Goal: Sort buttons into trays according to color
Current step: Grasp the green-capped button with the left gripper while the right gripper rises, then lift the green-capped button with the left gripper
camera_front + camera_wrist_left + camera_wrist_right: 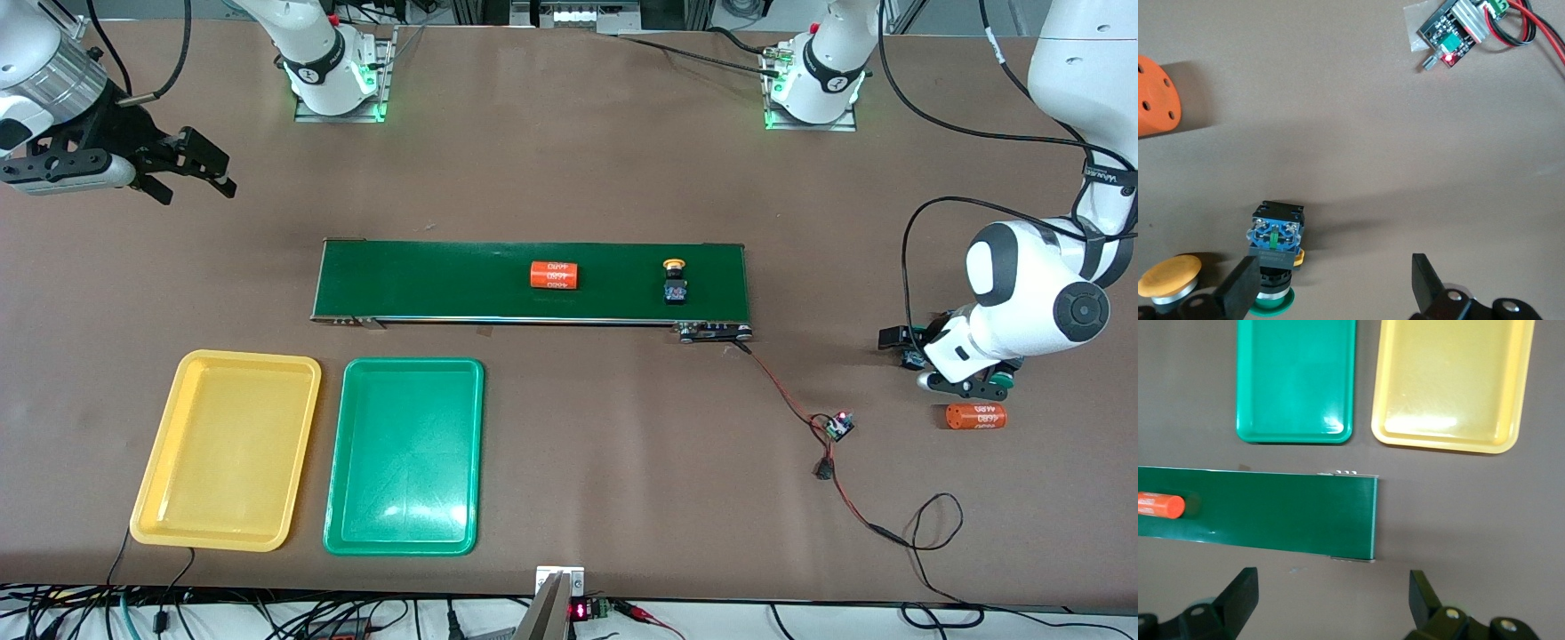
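Observation:
A yellow-capped button (676, 280) stands on the dark-green belt (444, 280) toward the left arm's end. My left gripper (965, 384) hangs low over the table past that end of the belt. In the left wrist view it (1333, 267) is open, and a green-capped button (1275, 257) lies just inside one finger (1241, 287), with a second yellow-capped button (1168, 279) outside that finger. The yellow tray (229, 449) and green tray (404, 455) lie empty, nearer the front camera than the belt. My right gripper (197, 188) waits open in the air at the right arm's end (1333, 587).
An orange cylinder (555, 275) lies on the belt, another (975, 416) on the table beside the left gripper. A small controller board (838, 426) with red and black wires sits between the belt's end and the left gripper.

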Robot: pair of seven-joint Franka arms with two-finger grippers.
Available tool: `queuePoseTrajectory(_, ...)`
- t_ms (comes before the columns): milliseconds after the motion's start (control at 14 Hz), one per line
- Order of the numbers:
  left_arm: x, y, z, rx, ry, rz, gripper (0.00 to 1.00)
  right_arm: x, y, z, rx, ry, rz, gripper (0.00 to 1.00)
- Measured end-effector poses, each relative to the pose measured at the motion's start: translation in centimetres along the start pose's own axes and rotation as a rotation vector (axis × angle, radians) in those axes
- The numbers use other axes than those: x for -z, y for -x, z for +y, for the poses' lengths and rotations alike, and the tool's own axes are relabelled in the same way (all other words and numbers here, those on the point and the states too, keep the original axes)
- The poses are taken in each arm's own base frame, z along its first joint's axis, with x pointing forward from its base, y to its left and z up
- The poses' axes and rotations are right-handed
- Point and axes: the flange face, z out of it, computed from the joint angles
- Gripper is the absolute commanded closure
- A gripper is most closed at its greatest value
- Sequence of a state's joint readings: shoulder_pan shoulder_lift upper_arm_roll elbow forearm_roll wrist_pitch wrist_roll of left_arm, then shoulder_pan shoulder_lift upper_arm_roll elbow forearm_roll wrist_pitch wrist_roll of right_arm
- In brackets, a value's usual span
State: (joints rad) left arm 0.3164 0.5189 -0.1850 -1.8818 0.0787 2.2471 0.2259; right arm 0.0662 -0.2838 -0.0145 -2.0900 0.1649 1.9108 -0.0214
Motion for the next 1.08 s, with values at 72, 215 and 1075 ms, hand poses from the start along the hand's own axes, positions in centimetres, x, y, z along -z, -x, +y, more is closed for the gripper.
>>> queuePoseTrajectory(72, -0.1, 0.1, -0.4, 0.007, -0.002, -0.002, 0.0, -0.4, 0.0, -0.3, 0.001, -0.008, 0.005, 0.0)
queuePoseTrajectory(215, -0.9, 0.6, -2.1, 0.031, -0.006, -0.014, 0.0, -1.6, 0.1, -1.1, 0.008, -0.01, 0.018, 0.0)
queuePoseTrajectory(1075, -2.9, 0.3, -3.1, -0.041, -0.041, 0.006, 0.0, -6.4, 0.9, -5.9, 0.0, 0.011, 0.031, 0.0)
